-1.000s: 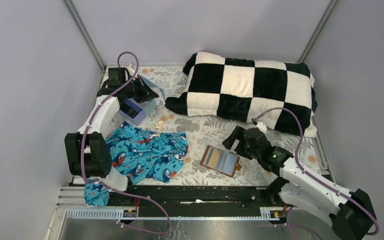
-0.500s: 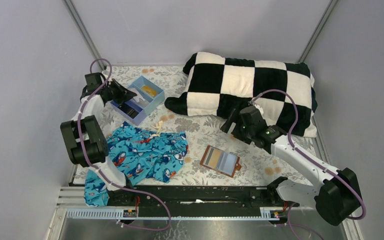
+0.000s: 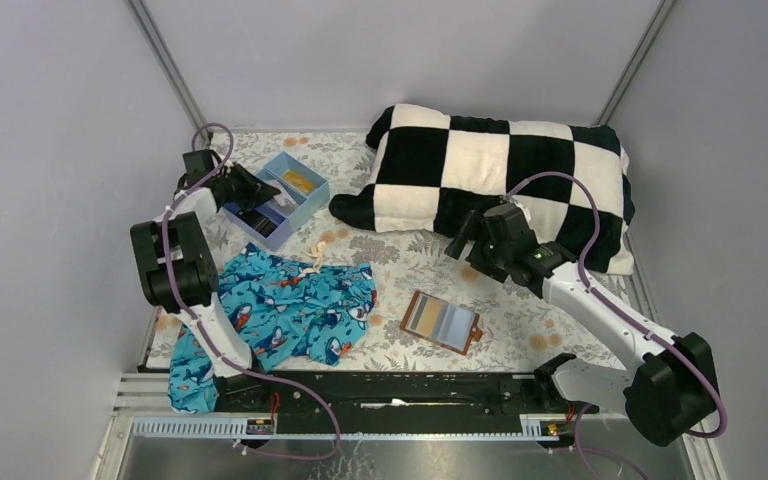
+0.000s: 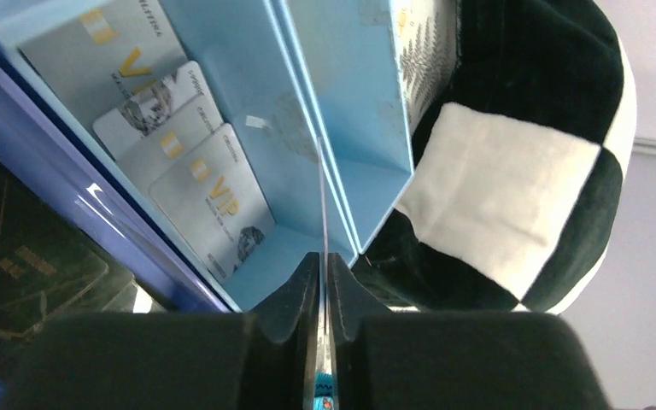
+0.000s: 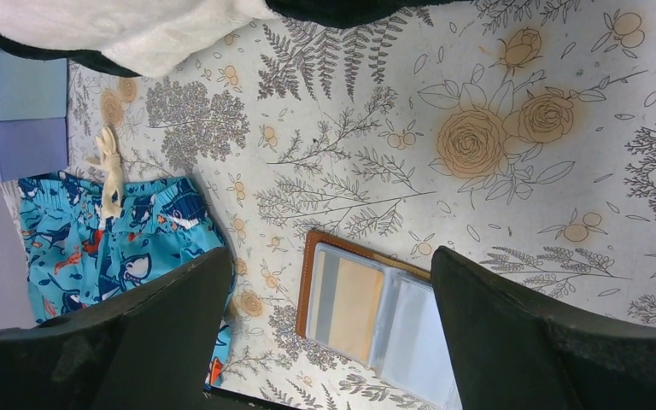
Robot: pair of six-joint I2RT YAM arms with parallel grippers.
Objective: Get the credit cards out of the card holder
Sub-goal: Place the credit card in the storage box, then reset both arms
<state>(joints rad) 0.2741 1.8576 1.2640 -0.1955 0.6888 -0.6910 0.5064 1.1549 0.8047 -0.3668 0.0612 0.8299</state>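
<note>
Near left, blue patterned shorts (image 3: 290,305) are lying crumpled, one leg reaching the front edge. Near centre, the card holder (image 3: 442,322) is lying open and flat with bare floral table cover (image 3: 400,262) on every side, a tan card (image 5: 354,307) sitting in its left pocket. Beyond it the right gripper (image 3: 460,245) is hanging with fingers spread wide, gripping nothing. At far left, a blue tray (image 3: 312,203) is standing just beside the checked pillow (image 3: 500,180). Several grey credit cards (image 4: 209,201) are lying overlapped in one compartment. The left gripper (image 4: 323,260) is pinching one thin card (image 4: 323,196), seen edge-on, above a divider.
</note>
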